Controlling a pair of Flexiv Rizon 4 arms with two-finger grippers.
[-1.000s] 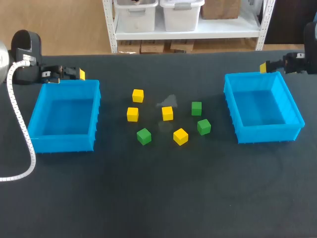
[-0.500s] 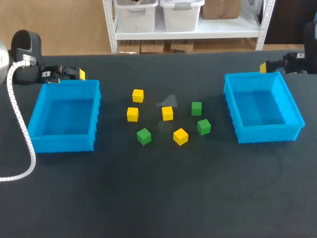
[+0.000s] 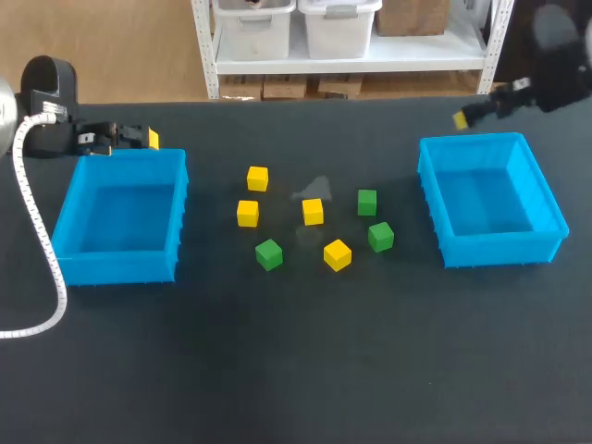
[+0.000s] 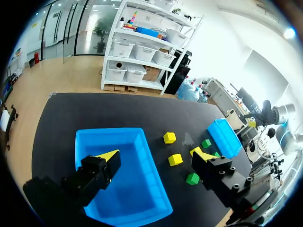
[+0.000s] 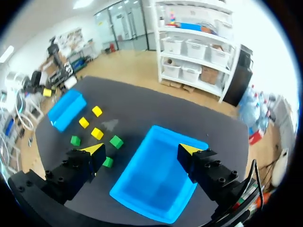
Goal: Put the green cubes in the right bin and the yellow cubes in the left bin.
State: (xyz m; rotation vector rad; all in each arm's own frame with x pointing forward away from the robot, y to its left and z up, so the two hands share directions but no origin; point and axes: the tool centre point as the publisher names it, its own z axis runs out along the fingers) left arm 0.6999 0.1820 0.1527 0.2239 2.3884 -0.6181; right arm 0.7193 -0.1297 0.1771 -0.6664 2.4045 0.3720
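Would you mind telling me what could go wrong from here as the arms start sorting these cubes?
1. The green cube and yellow cube sit close together, so a gripper coming down on one may knock the other.
2. The white cable lies beside the left bin and might snag it when the left gripper reaches out.
3. All cubes sit in one middle cluster, where the right gripper could meet the left one.

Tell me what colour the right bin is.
Bright blue. The right bin shows best in the head view.
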